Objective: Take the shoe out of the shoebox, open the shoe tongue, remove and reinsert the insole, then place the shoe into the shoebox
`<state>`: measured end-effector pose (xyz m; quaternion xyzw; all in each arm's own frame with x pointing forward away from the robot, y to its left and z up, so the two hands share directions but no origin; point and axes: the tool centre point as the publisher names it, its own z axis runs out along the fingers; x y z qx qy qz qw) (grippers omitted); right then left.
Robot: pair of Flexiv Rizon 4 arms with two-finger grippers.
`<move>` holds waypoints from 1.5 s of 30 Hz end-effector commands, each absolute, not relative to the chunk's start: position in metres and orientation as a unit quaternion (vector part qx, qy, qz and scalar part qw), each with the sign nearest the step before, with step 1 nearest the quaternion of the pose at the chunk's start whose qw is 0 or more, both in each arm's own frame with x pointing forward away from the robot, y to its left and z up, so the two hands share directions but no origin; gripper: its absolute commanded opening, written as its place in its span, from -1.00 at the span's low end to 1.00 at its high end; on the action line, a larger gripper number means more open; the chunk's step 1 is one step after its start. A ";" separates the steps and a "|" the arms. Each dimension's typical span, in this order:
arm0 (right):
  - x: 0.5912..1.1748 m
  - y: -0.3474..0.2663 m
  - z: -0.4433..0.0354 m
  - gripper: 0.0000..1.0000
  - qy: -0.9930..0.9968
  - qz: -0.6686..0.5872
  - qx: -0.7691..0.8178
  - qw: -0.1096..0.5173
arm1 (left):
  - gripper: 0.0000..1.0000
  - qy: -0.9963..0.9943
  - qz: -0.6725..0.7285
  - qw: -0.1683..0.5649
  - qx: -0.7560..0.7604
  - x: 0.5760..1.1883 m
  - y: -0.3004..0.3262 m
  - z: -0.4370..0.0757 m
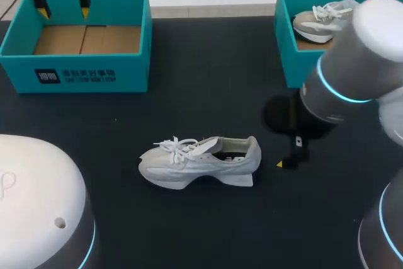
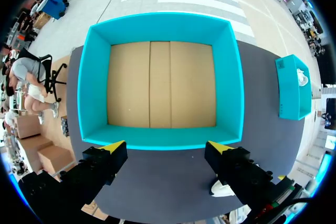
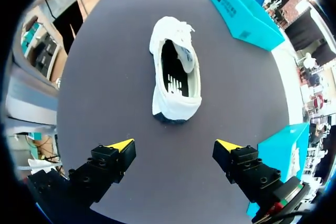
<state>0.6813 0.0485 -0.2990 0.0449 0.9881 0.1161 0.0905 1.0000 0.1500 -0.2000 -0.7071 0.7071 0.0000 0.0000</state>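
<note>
A white shoe (image 1: 198, 160) stands upright on the dark table (image 1: 208, 80), toe to the left, laces loose and tongue lifted; its dark insole (image 3: 175, 80) shows inside. My right gripper (image 3: 175, 148) hangs open just behind the shoe's heel (image 3: 170, 109), holding nothing; in the head view only one yellow tip (image 1: 279, 164) peeks out from under the arm. My left gripper (image 1: 63, 4) is open above the near side of the empty teal shoebox (image 1: 79, 39). Seen from the left wrist, that shoebox (image 2: 160, 82) lies ahead of the open left gripper (image 2: 166, 148), its cardboard floor bare.
A second teal box (image 1: 302, 42) at the back right holds another pale shoe (image 1: 321, 20). Open dark tabletop lies between the two boxes and around the white shoe.
</note>
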 end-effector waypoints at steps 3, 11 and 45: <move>0.680 0.042 -0.302 1.00 0.930 0.354 0.020 0.099 | 1.00 0.707 0.000 0.000 -0.707 1.000 0.150 -0.200; 0.679 0.044 -0.315 1.00 0.914 0.391 0.022 0.102 | 1.00 0.707 0.000 0.000 -0.707 1.000 0.150 -0.200; 0.702 0.034 -0.371 1.00 0.852 0.512 0.001 0.105 | 1.00 0.707 0.000 0.000 -0.707 1.000 0.150 -0.200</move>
